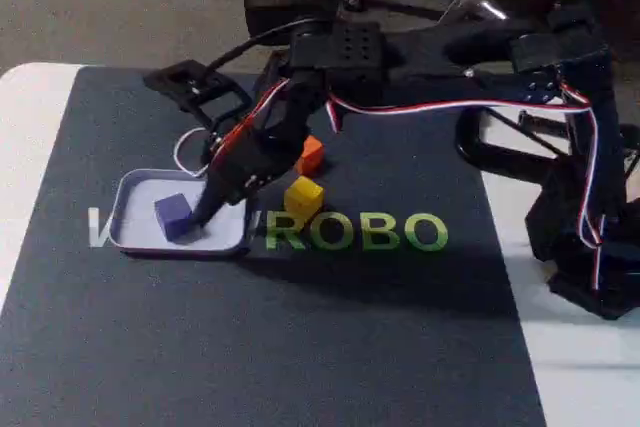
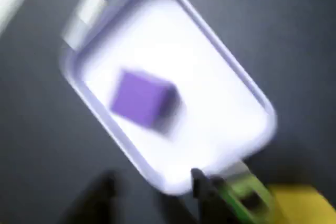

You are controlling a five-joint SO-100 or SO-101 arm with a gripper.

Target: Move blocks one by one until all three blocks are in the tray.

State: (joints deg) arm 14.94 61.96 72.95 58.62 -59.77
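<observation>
Claw [image 1: 207,212] above dark mat [image 1: 300,347]

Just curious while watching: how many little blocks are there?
3. The purple block lies in the tray; the yellow block and orange block sit on the mat right of it, the orange partly behind the arm.

- The fixed view looks down at a slant from in front of the mat [image 1: 300,347], some way back, with the whole arm [image 1: 450,57] and its pincer [image 1: 205,212] in frame.
- The wrist view rides just behind the pincer [image 2: 152,192], looking steeply down from close by, blurred.
- Both views share the tray [image 1: 135,187] [image 2: 236,77] below the pincer, the purple block [image 1: 174,215] [image 2: 143,99] in it and the yellow block [image 1: 303,197] [image 2: 304,203] beside it.
</observation>
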